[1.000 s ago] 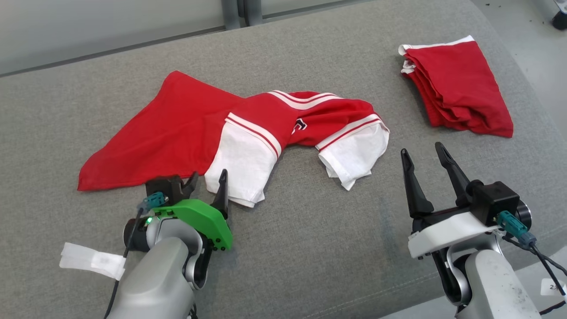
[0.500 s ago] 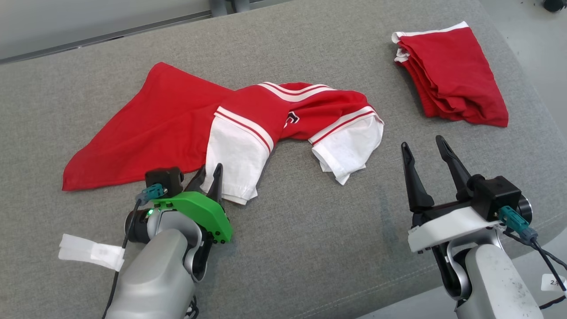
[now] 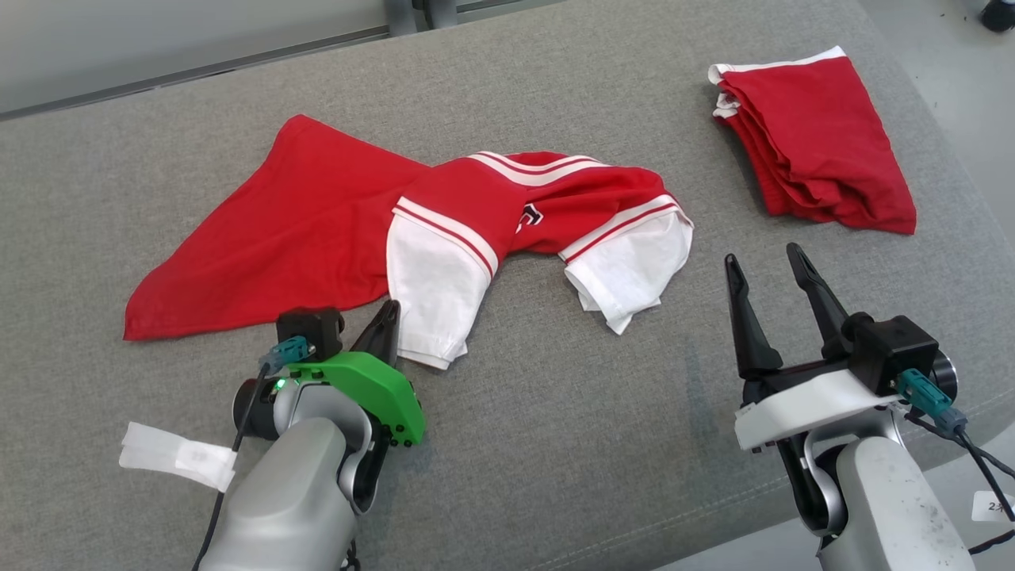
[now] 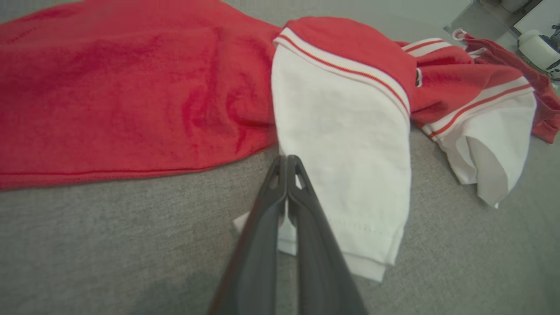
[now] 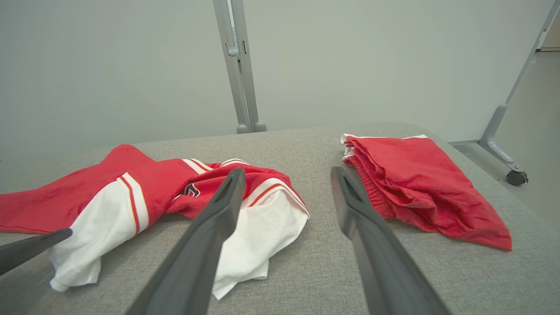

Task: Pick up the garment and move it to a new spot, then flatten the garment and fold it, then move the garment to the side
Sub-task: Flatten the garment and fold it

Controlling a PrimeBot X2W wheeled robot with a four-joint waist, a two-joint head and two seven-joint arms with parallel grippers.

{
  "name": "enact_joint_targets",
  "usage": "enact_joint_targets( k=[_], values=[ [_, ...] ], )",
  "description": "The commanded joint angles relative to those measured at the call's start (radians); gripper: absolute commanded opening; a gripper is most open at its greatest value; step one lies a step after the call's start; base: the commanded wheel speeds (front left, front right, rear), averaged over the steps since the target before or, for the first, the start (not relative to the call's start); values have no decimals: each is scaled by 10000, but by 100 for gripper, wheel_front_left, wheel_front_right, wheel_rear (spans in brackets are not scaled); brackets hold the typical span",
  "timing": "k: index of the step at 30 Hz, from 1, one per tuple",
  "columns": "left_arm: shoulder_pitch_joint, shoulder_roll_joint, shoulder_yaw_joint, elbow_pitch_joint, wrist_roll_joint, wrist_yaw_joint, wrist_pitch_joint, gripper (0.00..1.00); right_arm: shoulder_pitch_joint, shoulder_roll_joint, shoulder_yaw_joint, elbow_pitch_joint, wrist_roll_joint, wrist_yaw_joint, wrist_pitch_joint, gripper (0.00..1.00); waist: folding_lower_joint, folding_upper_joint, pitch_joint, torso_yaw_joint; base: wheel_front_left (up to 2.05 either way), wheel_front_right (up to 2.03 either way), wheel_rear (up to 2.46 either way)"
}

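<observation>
**A:** Which step is in hand?

**B:** The first, as I read it: picking the garment (image 3: 317,222) up. It lies crumpled across the middle of the head view on the grey padded surface (image 3: 555,444). The red body spreads toward the left and two white sleeves point toward the lower edge. Nothing is flattened or folded yet.

**A:** And the left gripper (image 3: 386,317)?

**B:** Its fingers are pressed together at the lower left of the head view, right at the left edge of the nearer white sleeve (image 4: 345,144). In the left wrist view a scrap of white shows on both sides of the closed fingers. I judge that a bit of the sleeve's edge is pinched between them, but I cannot tell how much cloth.

**A:** The right gripper (image 3: 765,270)?

**B:** Its fingers are apart and hold nothing. It sits at the lower right of the head view, over bare grey surface and apart from the garment. At the upper right lies a second red piece (image 3: 817,143), folded and well apart from both grippers.

**A:** What does the next move call for?

**B:** A lift by the left arm, gentle enough that a thin pinch at a sleeve edge doesn't slip. Lifted by one sleeve, the rest would likely trail in a bunch. So the right gripper probably needs to take the other sleeve or the red body before the garment is carried to a new spot.
</observation>
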Motion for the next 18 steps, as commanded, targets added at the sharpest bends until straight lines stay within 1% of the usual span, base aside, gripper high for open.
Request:
enact_joint_targets(
  k=[1, 5, 9, 13, 18],
  values=[
    [103, 0, 50, -146, 89, 33, 0, 0, -70, -32, -37, 31, 30, -11, -80, 100, 0, 0, -15, 9, 0, 0, 0],
    [186, 0, -14, -740, 194, -72, 0, 0, -82, -32, -79, 52, 77, -11, -112, 100, 0, 0, -73, -8, 0, 0, 0],
    [228, -4, -618, -1564, 170, -211, 0, 0, -124, -34, -345, 20, 117, -11, -168, 100, 0, 0, -150, -128, 0, 0, 0],
    [171, -2, -1735, -2476, -100, -211, 0, 0, -134, -32, -711, -46, 66, -11, -205, 100, 0, 0, -213, -428, 0, 0, 0],
    [0, 5, -3405, -3440, -751, 37, 257, 0, -152, -31, -1077, -41, 29, -11, -264, 100, 0, 0, -184, -985, 0, 0, 0]
  ],
)
